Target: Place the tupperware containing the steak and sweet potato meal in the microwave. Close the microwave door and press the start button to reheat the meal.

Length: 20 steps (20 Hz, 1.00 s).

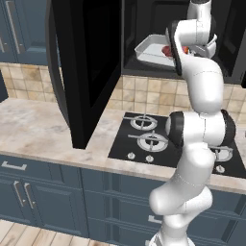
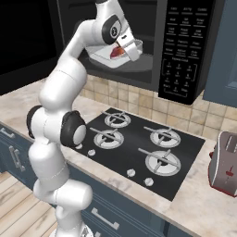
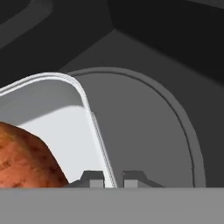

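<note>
The microwave (image 2: 139, 69) stands open above the stove, and its door (image 1: 84, 67) is swung out to the left. The pale tupperware (image 3: 52, 113) hangs tilted just inside the cavity, over the round grey turntable (image 3: 144, 131). My gripper (image 3: 113, 178) is shut on the tray's rim, one fingertip on each side of the wall. The orange sweet potato (image 3: 26, 157) lies in the tray close to the fingers. From the base, the tupperware (image 1: 151, 48) shows a red lump of food (image 1: 167, 50) partly behind my arm. I cannot tell the steak apart. The control panel (image 2: 183, 46) is on the microwave's right.
A black gas stove (image 2: 139, 148) lies in the beige counter (image 1: 29, 129) below the microwave. A silver toaster (image 2: 224, 164) stands at the right. Blue cabinets (image 1: 24, 29) flank the oven, and the open door juts out over the counter's left half.
</note>
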{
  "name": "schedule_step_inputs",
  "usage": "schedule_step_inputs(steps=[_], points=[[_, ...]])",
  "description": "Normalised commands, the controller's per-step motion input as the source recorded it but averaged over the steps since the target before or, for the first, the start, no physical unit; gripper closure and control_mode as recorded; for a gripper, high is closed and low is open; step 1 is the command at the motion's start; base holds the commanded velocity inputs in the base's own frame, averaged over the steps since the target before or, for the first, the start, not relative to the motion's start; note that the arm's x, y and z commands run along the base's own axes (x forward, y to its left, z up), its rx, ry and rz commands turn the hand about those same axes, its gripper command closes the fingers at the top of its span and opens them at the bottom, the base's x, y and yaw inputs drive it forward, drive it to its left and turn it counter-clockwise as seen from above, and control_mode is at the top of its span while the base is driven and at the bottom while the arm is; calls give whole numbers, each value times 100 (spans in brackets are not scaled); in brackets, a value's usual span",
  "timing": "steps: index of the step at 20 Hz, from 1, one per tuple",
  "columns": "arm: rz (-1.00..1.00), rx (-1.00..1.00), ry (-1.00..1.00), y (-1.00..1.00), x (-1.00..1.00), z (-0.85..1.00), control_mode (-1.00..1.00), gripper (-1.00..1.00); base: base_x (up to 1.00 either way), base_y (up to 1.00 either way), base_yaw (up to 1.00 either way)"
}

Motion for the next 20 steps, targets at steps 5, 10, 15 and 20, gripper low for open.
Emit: schedule_step_inputs(steps=[5,10,15,20], points=[[-33,0,-9,-12,40,-29,-100,100,0,0,0],[-32,0,-15,-1,50,-39,-100,100,0,0,0],[-29,0,-13,0,38,-45,-100,-100,0,0,0],[-21,0,-24,0,-20,-66,-100,-100,0,0,0]])
